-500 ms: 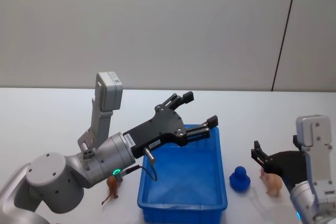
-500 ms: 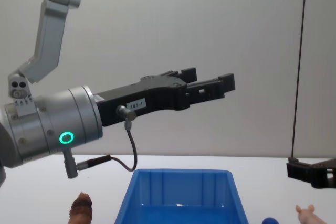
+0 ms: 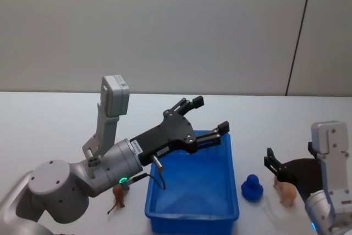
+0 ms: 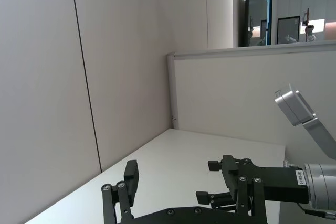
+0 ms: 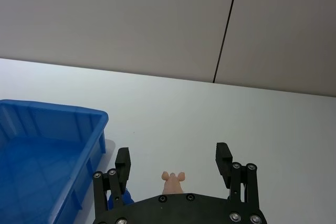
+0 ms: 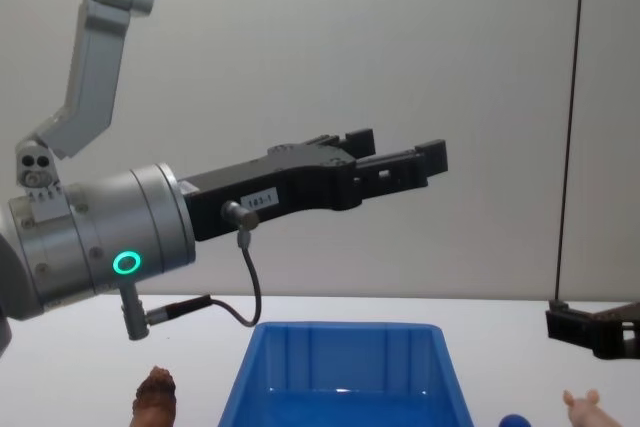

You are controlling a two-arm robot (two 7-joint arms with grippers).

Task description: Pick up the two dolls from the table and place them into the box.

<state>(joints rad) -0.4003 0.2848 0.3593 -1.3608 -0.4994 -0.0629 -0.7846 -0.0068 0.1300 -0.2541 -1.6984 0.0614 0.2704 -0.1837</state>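
Observation:
The blue box (image 3: pixel 228 162) sits on the white table (image 3: pixel 49 119); the chest view shows its far wall (image 6: pixel 345 362). A reddish-brown doll (image 3: pixel 117 196) stands just left of the box, also in the chest view (image 6: pixel 155 393). A doll with a round dark-blue top (image 3: pixel 252 187) stands right of the box. My left gripper (image 3: pixel 209 114) hangs open and empty high over the box's far end (image 6: pixel 398 148). My right gripper (image 5: pixel 172 156) is open low over the table, right of the blue doll.
A pale pink toy figure (image 5: pixel 173 182) stands on the table in line with the gap between the right gripper's fingers, also seen in the head view (image 3: pixel 286 192). A plain wall rises behind the table.

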